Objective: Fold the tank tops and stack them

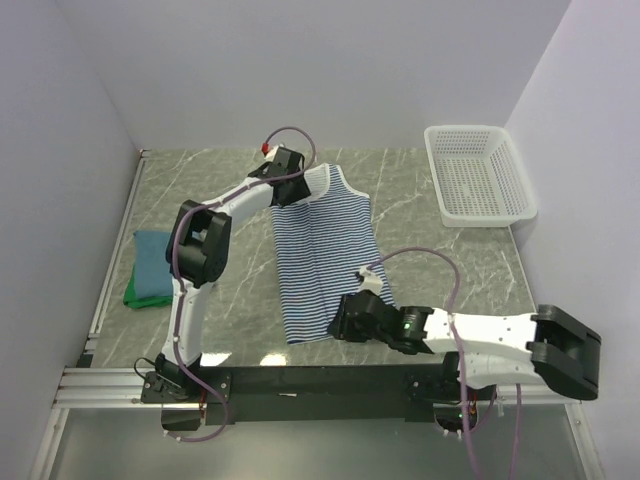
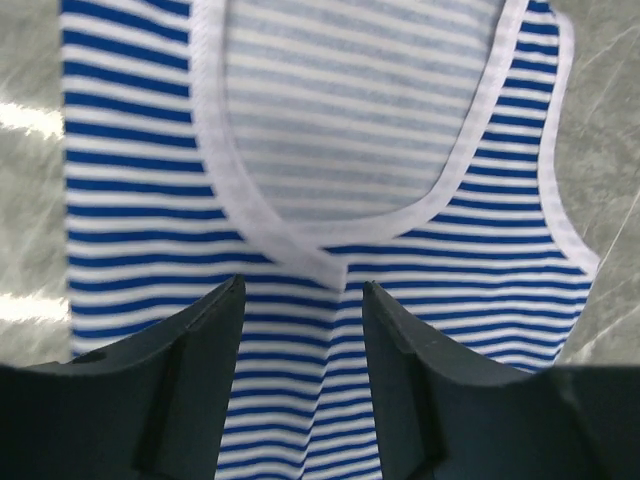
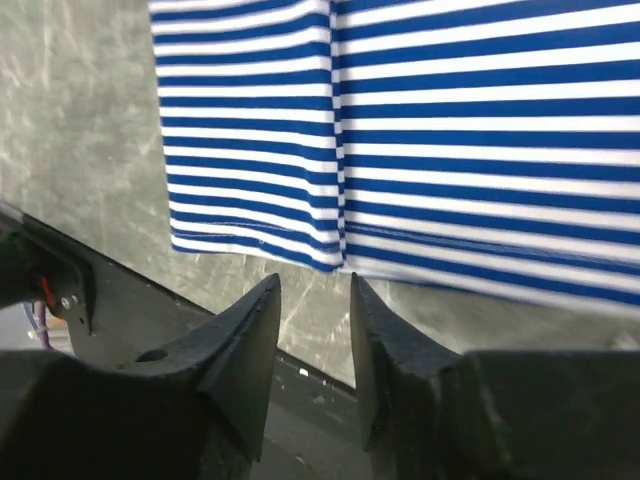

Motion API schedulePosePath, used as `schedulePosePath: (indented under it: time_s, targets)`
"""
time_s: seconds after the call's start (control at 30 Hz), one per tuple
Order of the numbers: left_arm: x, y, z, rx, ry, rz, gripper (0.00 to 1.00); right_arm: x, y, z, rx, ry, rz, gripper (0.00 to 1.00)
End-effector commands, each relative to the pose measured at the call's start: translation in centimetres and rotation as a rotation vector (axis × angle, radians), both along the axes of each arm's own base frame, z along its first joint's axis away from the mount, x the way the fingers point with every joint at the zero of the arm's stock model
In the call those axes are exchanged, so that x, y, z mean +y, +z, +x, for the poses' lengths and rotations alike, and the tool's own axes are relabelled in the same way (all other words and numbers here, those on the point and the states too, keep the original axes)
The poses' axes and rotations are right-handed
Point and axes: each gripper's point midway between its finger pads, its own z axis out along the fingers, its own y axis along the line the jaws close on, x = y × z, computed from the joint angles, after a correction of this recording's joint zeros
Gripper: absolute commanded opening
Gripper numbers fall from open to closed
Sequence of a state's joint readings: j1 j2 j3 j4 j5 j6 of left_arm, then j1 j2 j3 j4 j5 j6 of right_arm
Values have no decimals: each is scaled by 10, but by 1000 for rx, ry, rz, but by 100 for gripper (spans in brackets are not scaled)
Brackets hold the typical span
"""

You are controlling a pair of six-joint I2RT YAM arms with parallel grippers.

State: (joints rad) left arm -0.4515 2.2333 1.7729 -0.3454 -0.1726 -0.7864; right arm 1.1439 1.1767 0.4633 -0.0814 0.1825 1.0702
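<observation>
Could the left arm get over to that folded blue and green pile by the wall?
Probably yes. The pile lies beside the left arm, nothing stands between, and its jaws are open and empty.

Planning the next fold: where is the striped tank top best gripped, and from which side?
Probably the near hem of the striped tank top, approached low from the near side: it lies flat, so only edges give a bite, and that hem faces the right end effector.
</observation>
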Motion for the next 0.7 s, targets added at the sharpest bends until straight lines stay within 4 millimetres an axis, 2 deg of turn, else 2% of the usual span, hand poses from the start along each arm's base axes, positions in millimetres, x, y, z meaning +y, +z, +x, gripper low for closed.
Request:
schedulePosePath:
  time_s: [0.0,0.03,0.1,0.13,0.17,0.2,0.23,0.27,0.3,0.37,0.4,0.47,0.5,0.57,0.63,0.67]
  targets:
    - [6,76,7,-166,20,-65,56,-19,19,10,-83,-90,-25,42]
    - [14,71,3,-154,37,-58,53,-23,25,13,-109,-97,-32,42]
    - [23,80,-2,-163,76,-78,49,-15,42,17,-146,-79,-16,42]
    - [30,72,-6,-145,93,-72,39,-13,41,18,-163,-54,-48,42]
    - [32,70,-9,-140,98,-73,37,-3,53,23,-181,-43,-38,41]
    - [32,69,-9,-141,98,-79,35,1,54,25,-188,-30,-58,40]
    - [33,61,-11,-124,97,-75,29,4,43,27,-190,0,-120,40]
    - [33,56,-12,-109,94,-72,24,14,51,32,-204,11,-121,36]
    - [33,44,-14,-81,94,-63,22,19,39,34,-196,29,-167,36]
    - [36,28,-16,-46,93,-51,17,29,38,40,-209,57,-200,35]
    - [38,21,-16,-34,99,-45,16,31,25,41,-199,67,-242,35]
    - [42,10,-18,-12,102,-44,15,38,20,44,-202,83,-269,34]
    - [43,3,-19,-1,101,-42,15,38,8,44,-192,91,-305,34]
    - [48,-7,-20,18,104,-34,14,44,1,41,-187,105,-326,34]
    - [50,-15,-20,32,102,-21,13,47,-14,36,-173,118,-371,33]
    - [52,-18,-20,39,101,-13,13,55,-14,29,-175,141,-371,33]
